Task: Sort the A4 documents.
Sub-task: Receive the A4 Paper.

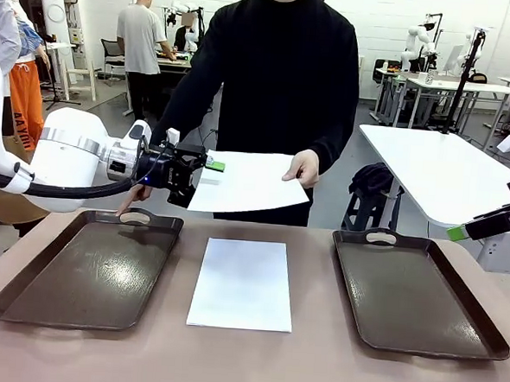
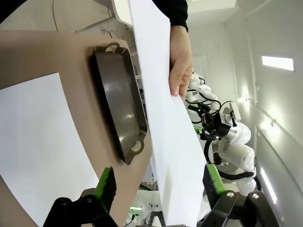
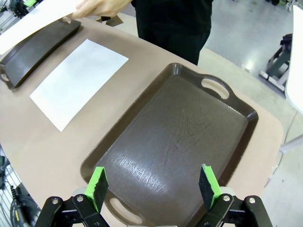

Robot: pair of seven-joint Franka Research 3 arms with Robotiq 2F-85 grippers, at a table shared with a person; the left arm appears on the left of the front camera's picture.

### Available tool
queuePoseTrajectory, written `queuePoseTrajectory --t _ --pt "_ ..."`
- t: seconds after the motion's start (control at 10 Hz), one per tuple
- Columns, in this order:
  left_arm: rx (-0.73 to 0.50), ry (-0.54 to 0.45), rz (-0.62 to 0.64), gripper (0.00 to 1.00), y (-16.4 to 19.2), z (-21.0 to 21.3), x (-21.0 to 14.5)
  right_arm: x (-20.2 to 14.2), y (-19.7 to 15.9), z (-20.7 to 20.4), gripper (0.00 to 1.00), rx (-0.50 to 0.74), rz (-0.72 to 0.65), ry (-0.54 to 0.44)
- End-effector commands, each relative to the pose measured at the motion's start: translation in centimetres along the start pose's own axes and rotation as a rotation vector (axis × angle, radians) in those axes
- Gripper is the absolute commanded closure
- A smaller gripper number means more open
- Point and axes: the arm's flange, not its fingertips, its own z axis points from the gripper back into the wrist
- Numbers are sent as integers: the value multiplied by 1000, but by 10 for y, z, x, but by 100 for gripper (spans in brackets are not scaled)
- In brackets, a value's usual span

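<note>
Handover at the sorting table: a person's hand [image 1: 304,168] held one sheet [image 1: 251,180] out flat above the table [image 1: 313,368], its far edge slotted between the fingers of the left claw [image 1: 209,169]. That claw's jaws stood spread, a green pad on either side of the paper with a gap showing each way in the left wrist view, so nothing was pinched. A second sheet [image 1: 242,283] lay on the table below the claw and to its right, between the left tray [image 1: 94,268] under the claw and the right tray [image 1: 413,292]. The right claw [image 3: 154,184] hovered over the right tray, spread and empty. The step in hand looked like taking the offered sheet. Next, the left jaws would need to close on its edge before the hand lets go.
</note>
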Motion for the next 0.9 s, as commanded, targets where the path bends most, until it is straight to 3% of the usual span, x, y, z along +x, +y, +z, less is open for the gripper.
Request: queuePoseTrajectory --t 0.0,0.1,0.2,0.3,0.4,0.5,0.6,0.7,0.8 --pt "-21 -38 25 25 3 -4 1 0 0 -1 0 8 -2 -4" --pt "-24 -33 24 40 5 -3 1 0 0 -1 0 8 -2 -4" --pt "-23 -37 24 45 5 -3 1 0 0 -1 0 8 -2 -4" --pt "-20 -47 20 60 4 -2 1 0 0 -1 0 8 -2 -4" --pt "-24 -60 16 65 3 -1 1 0 0 -1 0 8 -2 -4" --pt "-37 -79 6 80 2 -1 0 0 0 -1 0 8 -2 -4" --pt "-26 -76 10 85 2 -1 0 0 0 -1 0 8 -2 -4" --pt "-17 -74 10 100 2 -1 0 0 0 -1 0 8 -2 -4" --pt "-20 -75 8 100 1 0 0 0 0 -1 0 8 -2 -4"
